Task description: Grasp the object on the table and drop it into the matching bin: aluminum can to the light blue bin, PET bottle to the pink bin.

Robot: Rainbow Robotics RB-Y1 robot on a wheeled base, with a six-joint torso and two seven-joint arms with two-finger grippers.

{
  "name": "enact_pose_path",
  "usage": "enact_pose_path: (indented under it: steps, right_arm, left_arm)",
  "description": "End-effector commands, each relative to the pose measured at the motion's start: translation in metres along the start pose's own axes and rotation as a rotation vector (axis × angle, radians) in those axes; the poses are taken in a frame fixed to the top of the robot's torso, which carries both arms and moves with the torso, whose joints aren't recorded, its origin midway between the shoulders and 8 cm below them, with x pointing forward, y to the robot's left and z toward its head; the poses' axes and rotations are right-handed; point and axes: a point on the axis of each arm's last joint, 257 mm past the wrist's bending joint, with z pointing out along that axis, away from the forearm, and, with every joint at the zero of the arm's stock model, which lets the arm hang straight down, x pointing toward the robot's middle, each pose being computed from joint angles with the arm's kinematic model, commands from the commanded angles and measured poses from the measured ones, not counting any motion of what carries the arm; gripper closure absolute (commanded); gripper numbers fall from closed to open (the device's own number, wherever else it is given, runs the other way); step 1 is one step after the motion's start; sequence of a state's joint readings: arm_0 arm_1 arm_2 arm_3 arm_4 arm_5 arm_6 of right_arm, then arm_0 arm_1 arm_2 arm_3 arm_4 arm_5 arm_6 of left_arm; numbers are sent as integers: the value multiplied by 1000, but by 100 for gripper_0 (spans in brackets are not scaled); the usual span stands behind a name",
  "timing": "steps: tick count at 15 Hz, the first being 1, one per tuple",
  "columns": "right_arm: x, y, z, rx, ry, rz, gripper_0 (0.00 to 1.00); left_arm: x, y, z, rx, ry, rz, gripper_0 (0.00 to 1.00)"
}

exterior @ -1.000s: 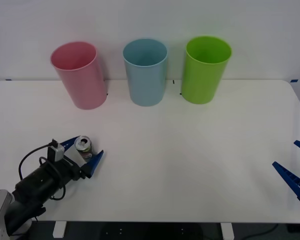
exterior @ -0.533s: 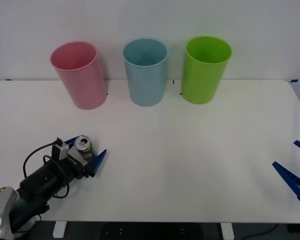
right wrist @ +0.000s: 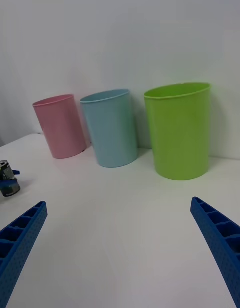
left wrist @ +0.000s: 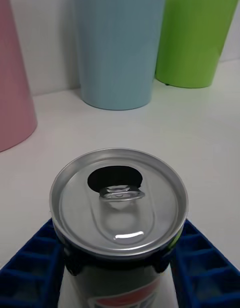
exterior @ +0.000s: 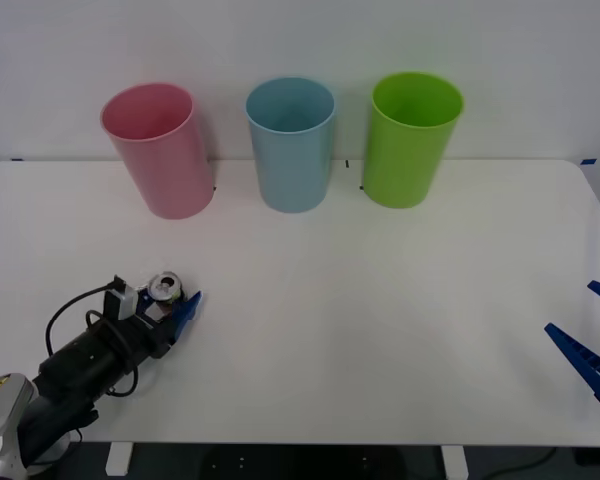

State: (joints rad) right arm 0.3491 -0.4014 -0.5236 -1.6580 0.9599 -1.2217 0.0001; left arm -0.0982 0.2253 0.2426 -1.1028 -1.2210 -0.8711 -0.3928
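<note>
Since half a second ago, the left gripper (exterior: 165, 303) has been closed onto the aluminum can (exterior: 163, 290), both blue fingers (left wrist: 30, 268) now pressed against its sides. The can is kept upright on the table (exterior: 380, 300), well before the pink bin (exterior: 158, 150). The right gripper (exterior: 592, 340) is left spread wide, unmoved.

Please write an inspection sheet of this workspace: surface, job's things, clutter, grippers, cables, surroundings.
Surface: wide white flat table, bare around the things.
Job's things: small dark aluminum can with opened silver top, upright near the left front; tall light blue plastic bin and tall pink plastic bin at the back edge.
Clutter: tall green plastic bin, right of the light blue one.
Grippers: left gripper shut on the can; right gripper open, at the right edge.
Cables: black cable looped over the left wrist.
Surroundings: plain white wall.
</note>
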Motion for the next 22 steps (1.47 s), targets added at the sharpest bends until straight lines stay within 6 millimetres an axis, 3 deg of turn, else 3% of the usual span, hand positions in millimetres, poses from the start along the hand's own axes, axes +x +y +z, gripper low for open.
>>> enact_pose_path:
  steps: [1, 7, 11, 15, 18, 22]
  right_arm:
    - [0, 0, 0, 0, 0, 0, 0]
    - [0, 0, 0, 0, 0, 0, 0]
    - [0, 0, 0, 0, 0, 0, 0]
    - [0, 0, 0, 0, 0, 0, 0]
    - [0, 0, 0, 0, 0, 0, 0]
    - [0, 0, 0, 0, 0, 0, 0]
  left_arm:
    - [-1, 3, -1, -7, -1, 0, 100]
    - [-3, 8, -3, -18, -7, -5, 100]
    - [-25, -2, 10, 34, -51, 7, 100]
    - [-65, -6, 20, 48, -146, -10, 100]
    - [-102, 7, 22, 9, -218, -19, 100]
    - [-144, 9, 33, -19, -283, -35, 100]
